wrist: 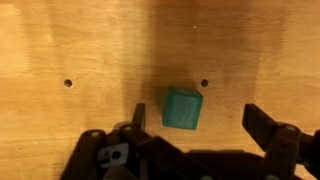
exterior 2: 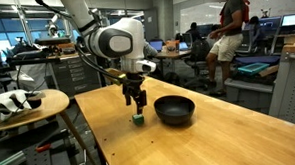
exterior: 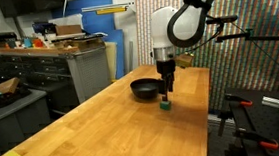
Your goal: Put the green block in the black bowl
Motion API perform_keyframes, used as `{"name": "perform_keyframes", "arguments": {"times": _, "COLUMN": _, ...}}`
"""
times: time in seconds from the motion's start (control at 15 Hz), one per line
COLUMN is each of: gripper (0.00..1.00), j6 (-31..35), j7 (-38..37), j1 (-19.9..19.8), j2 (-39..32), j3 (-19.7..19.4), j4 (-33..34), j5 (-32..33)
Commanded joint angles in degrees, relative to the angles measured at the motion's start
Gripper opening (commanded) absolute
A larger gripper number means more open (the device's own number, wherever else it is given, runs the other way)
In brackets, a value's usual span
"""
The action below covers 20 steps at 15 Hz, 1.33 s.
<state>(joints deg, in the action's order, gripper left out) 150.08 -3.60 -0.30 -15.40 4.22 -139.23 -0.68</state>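
Tool (exterior 2: pixel 136 101) poised low over the table (exterior: pixel 94 132), jaws spread wide, holding nothing. Green block (wrist: pixel 183 108) on the wood between the fingers (wrist: pixel 262 122), touching neither; nearer one of them in the wrist view. Black bowl (exterior 2: pixel 175 110) near the block in both exterior views, apart from it, upright on the table. Block outside the bowl.

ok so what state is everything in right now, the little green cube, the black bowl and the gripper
small dark green cube: resting on the wooden table, outside the bowl, not gripped
round glossy black bowl: upright on the table, nothing seen inside
black robot gripper: open, low over the cube, straddling it
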Motion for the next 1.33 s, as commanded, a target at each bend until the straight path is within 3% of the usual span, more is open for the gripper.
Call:
{"name": "perform_keyframes", "arguments": {"times": 0.0, "gripper": 1.0, "j6": 0.4, "j7": 4.5, "j1": -0.8, "j2": -2.0, "j3": 0.2, "j4": 2.1, "j5": -3.5}}
{"name": "perform_keyframes", "arguments": {"times": 0.93, "gripper": 0.99, "j6": 0.2, "j7": 7.8, "j1": -1.1, "j2": -8.0, "j3": 0.2, "j4": 5.1, "j5": -4.9}}
{"name": "perform_keyframes", "arguments": {"times": 1.0, "gripper": 0.75, "j6": 0.8, "j7": 7.5, "j1": -1.0, "j2": -8.4, "j3": 0.1, "j4": 5.2, "j5": -4.9}}
{"name": "perform_keyframes", "arguments": {"times": 1.13, "gripper": 0.69, "j6": 2.0, "j7": 7.1, "j1": -0.8, "j2": -8.7, "j3": 0.0, "j4": 5.1, "j5": -4.6}}
{"name": "perform_keyframes", "arguments": {"times": 1.27, "gripper": 0.52, "j6": 3.4, "j7": 6.7, "j1": -0.6, "j2": -8.7, "j3": -0.2, "j4": 4.9, "j5": -4.3}}
